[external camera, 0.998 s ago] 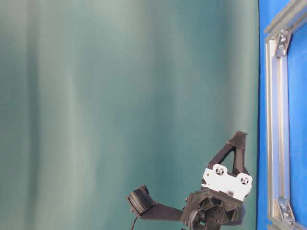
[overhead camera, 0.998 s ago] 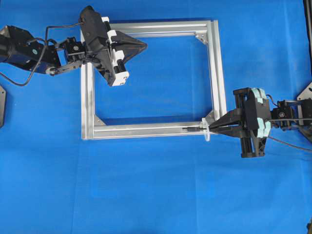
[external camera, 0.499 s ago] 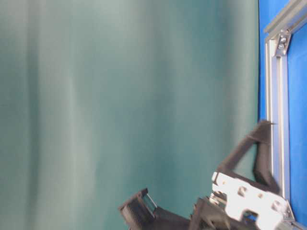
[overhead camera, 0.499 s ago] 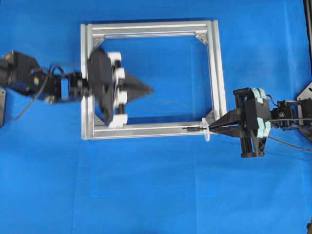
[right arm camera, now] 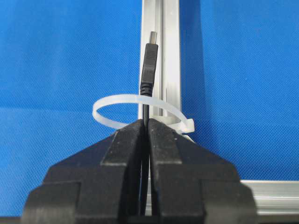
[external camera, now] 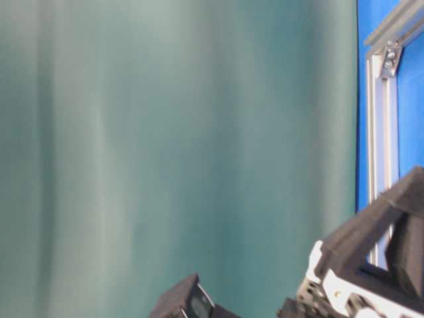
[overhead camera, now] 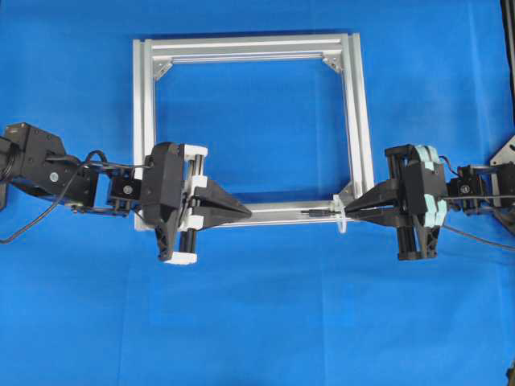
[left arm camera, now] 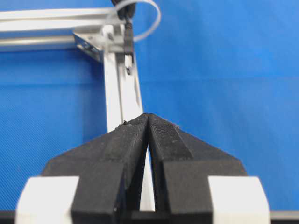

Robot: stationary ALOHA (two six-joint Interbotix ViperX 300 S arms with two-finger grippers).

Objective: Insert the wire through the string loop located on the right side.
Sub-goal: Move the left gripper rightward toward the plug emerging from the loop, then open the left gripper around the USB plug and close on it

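Wire (right arm camera: 148, 60) pinched in right tool (right arm camera: 145, 123), plug tip poking through string loop (right arm camera: 140, 108) and lying along near bar of silver frame (overhead camera: 352, 121). Loop fixed at frame's lower right corner in overhead view. Left tool (overhead camera: 248, 211) clenched on nothing, tips over same bar nearer its left end, pointing toward plug. All resting on blue desk (overhead camera: 257, 322).
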